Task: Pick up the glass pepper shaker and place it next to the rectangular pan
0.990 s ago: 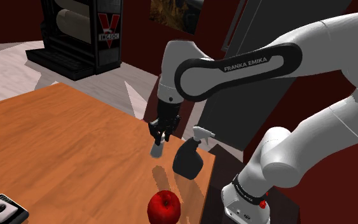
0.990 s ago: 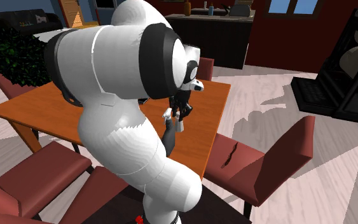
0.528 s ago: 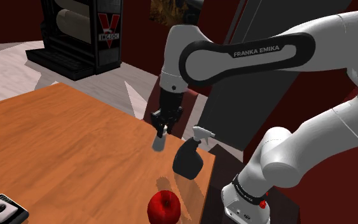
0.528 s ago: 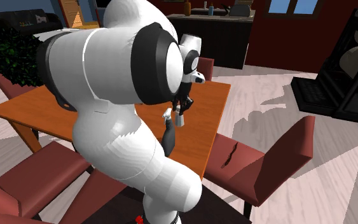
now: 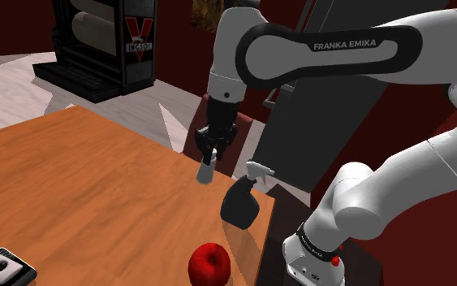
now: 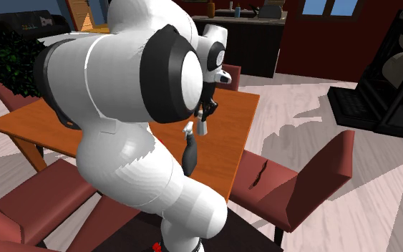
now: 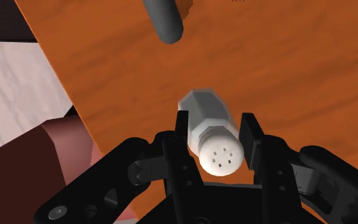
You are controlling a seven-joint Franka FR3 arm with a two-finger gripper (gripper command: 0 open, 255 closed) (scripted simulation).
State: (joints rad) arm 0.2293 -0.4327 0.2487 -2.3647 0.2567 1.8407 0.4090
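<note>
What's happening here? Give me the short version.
The robot arm's black gripper is shut on a white shaker, holding it in the air above the orange table. A dark spray bottle and a red apple stand on the table nearby. The shaker has not been set down yet.

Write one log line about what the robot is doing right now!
step: shaker picked up | gripper: shut on shaker | shaker: in the air above table | nearby on table: spray bottle, apple
</note>
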